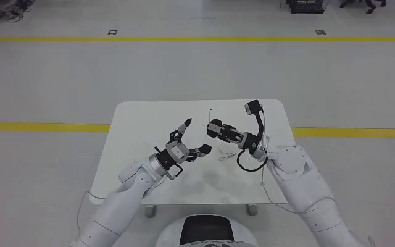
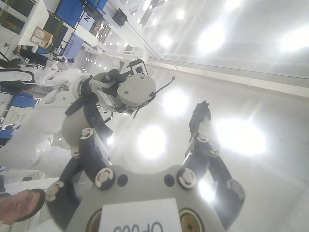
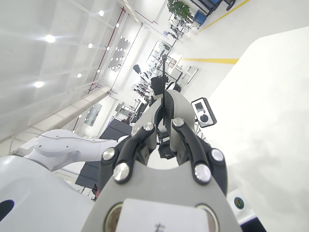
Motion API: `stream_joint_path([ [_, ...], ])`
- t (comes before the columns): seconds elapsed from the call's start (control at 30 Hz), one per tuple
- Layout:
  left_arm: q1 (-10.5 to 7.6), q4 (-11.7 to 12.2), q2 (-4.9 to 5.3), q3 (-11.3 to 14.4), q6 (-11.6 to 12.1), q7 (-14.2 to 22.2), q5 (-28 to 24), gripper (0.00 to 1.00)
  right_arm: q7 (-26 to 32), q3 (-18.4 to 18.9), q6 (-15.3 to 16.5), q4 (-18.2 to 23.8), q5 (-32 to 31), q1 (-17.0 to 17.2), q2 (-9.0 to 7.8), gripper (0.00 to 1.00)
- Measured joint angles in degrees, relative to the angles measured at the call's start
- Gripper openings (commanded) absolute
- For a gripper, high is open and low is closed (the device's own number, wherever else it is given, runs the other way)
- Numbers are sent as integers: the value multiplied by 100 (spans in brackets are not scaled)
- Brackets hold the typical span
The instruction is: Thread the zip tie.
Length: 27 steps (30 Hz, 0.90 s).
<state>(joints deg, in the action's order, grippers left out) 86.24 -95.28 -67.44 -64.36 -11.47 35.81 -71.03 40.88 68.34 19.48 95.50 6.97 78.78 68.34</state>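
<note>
Right gripper: fingers clamped on the zip tie, above the worktop at top-view centre. Left gripper, lower left of it: fingers apart, empty. We judge the tie grasped but unlooped; threading remains.

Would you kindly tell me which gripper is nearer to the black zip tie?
Right. The right gripper is shut on the zip tie; the left gripper hangs open beside it, not touching.
</note>
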Motion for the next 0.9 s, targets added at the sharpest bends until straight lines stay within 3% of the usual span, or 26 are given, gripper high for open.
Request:
stream_joint_path([
  [0.9, 60, -4, 20, -6, 90, 41, 17, 22, -178, -140, 0, -118, -146, -37, -2, 0],
])
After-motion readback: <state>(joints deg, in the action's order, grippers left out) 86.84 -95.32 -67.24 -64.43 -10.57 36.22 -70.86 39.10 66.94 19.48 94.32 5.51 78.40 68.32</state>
